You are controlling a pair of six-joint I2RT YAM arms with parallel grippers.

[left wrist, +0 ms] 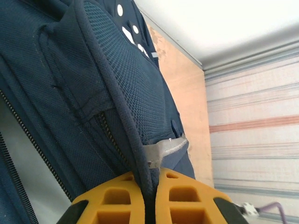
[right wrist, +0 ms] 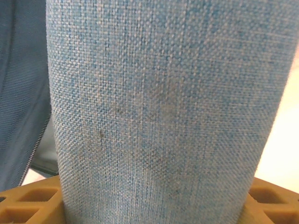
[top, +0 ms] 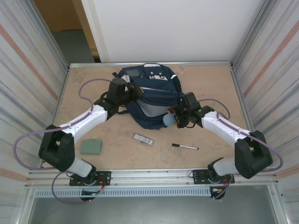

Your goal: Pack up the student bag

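Observation:
The student bag [top: 150, 91], navy with grey patches, lies at the back middle of the table. My left gripper [top: 134, 92] is shut on a piped seam of the bag [left wrist: 93, 93] beside a zip; in the left wrist view the left gripper [left wrist: 149, 189] has its yellow pads [left wrist: 114, 200] pinching the fabric. My right gripper [top: 177, 117] sits at the bag's near right edge, shut on a light-blue woven fabric pouch [top: 168, 121]. The pouch [right wrist: 163, 107] stands between the orange fingers [right wrist: 28, 203] in the right wrist view, with dark bag fabric to its left.
A green block [top: 91, 146], a small white and black flat item [top: 143, 139] and a black pen [top: 185, 147] lie on the near part of the table. Metal rails edge the tabletop [top: 210, 88], and corrugated walls close in both sides.

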